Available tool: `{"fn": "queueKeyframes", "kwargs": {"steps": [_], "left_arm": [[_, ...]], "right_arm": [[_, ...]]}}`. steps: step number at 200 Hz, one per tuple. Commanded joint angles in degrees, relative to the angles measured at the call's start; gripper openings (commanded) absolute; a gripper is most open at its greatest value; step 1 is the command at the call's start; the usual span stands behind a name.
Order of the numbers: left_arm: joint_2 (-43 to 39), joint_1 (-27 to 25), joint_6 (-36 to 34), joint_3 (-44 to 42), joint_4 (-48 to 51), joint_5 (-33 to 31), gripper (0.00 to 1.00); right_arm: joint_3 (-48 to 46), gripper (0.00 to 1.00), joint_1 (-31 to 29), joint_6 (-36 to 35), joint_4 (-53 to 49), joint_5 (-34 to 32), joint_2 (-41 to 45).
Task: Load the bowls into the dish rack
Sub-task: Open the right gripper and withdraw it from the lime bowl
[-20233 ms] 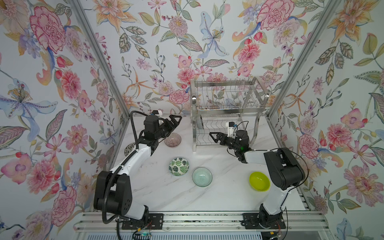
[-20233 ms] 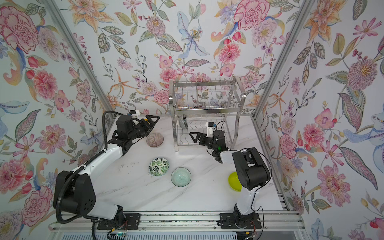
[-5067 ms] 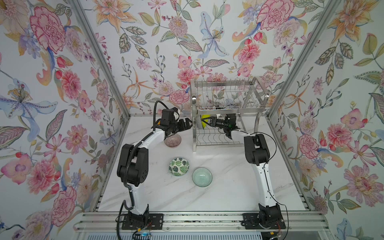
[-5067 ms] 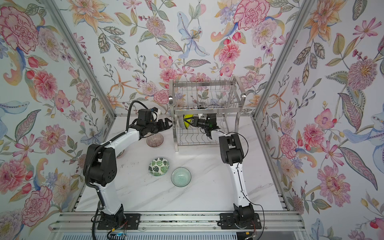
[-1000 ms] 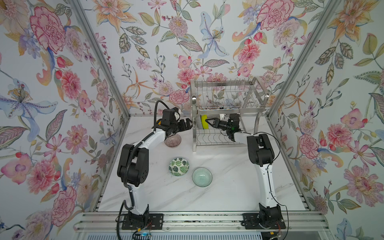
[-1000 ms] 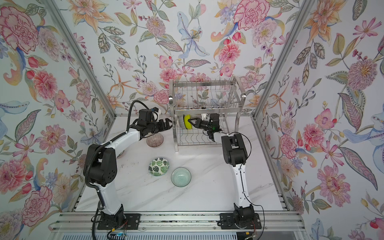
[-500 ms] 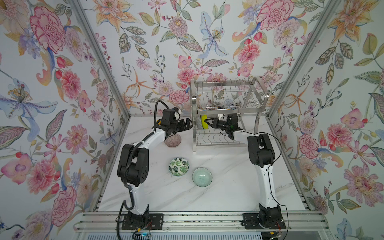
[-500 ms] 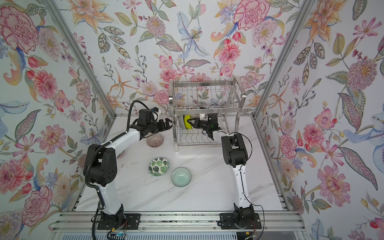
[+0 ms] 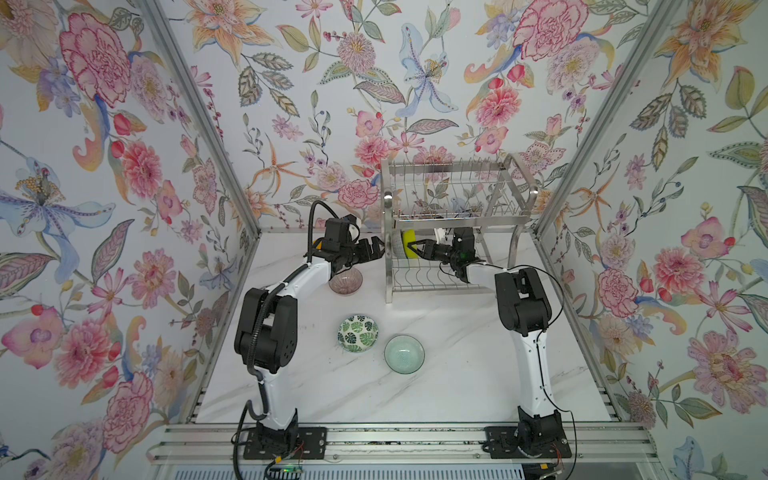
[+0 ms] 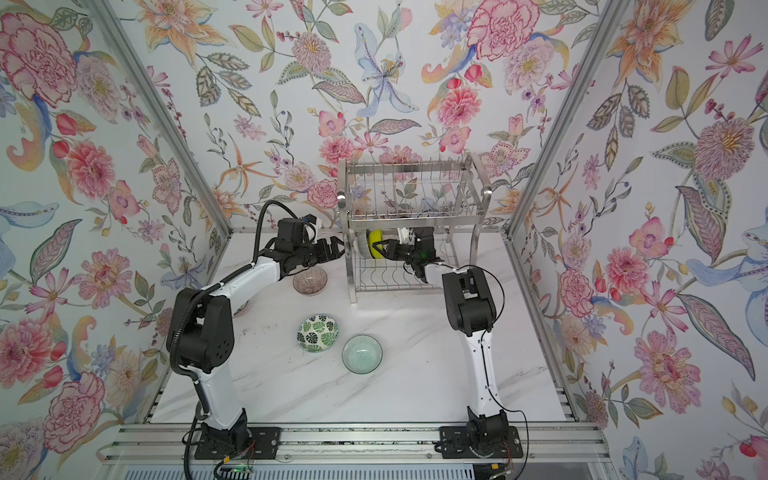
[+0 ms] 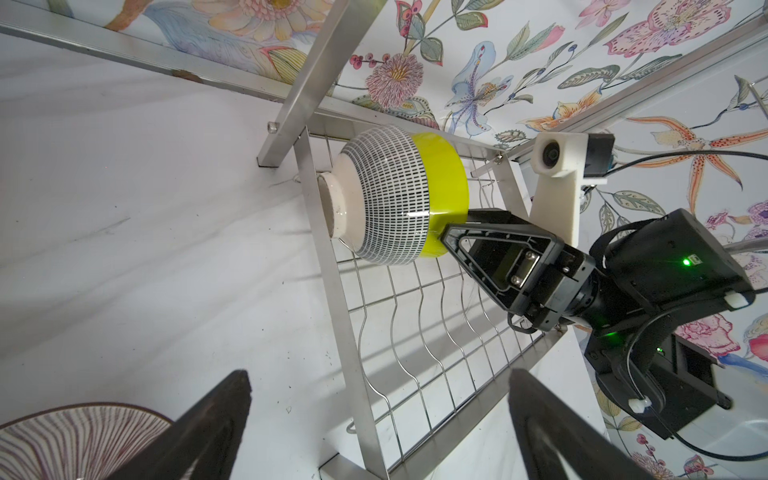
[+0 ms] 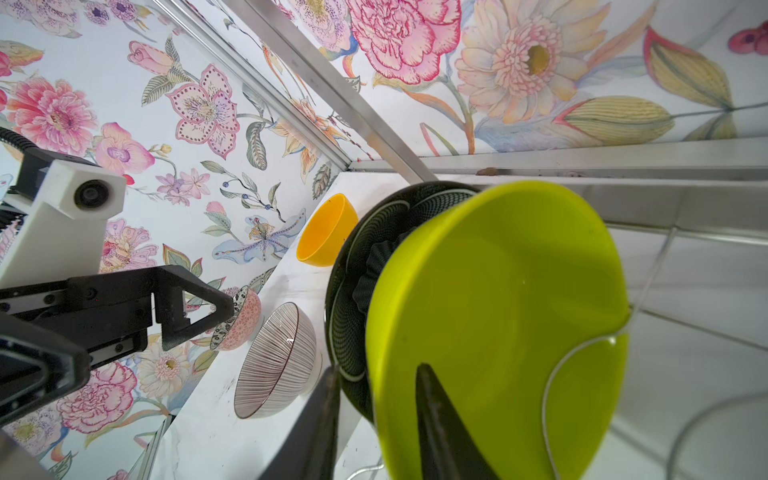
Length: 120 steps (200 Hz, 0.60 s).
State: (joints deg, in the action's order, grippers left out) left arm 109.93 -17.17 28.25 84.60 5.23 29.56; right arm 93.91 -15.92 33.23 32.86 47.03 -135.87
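A white marble table (image 9: 457, 374) is carrying a 2-tier wire dish rack (image 9: 388, 286), which is standing at the back, right of centre.

On the left, the left claw (image 9: 376, 248) is hanging just beside the rack's end with its fingers spread wide, holding nothing. Just below it, a pink ribbed bowl (image 9: 345, 281) is sitting on the table. Nearer the front, a leaf-print bowl (image 9: 358, 333) and a pale green glass bowl (image 9: 404, 354) are waiting side by side, close but apart. The right wrist view is also showing an orange bowl (image 12: 326, 230) and a patterned bowl (image 12: 239, 320) on the table beyond the rack's end.

Moving right, the lime bowl (image 9: 409, 243) is standing on edge in the rack's lower tier, nested against a black and white bowl (image 11: 382, 195). 20 seconds ago it was lying on the table at the right. 1 second ago the right claw (image 12: 376, 374) was pinching its rim. That claw is now letting go. Its 2 fingers are sitting slightly apart, 1 on each side of the rim, and as far as the wrist view shows they are no longer squeezing.

That appears to make 2 of 7 bowls loaded, with 5 waiting on the table. The lime bowl is leaning on a thin wire (image 12: 552, 374), so the claw should probably be backing straight out to avoid tipping it.
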Motion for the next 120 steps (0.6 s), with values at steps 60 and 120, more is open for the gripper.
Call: {"fn": "queueKeyframes", "kwargs": {"steps": [60,120], "left_arm": [[-2.7,-0.35,-0.74,0.24,3.01,-5.22,0.99],[-2.31,-0.09,0.65,0.65,6.59,-11.57,0.99]], "right_arm": [[-7.29,0.57,2.29,4.15,11.1,0.37,6.43],[-14.07,0.93,4.09,9.86,21.22,-1.14,9.22]]}}
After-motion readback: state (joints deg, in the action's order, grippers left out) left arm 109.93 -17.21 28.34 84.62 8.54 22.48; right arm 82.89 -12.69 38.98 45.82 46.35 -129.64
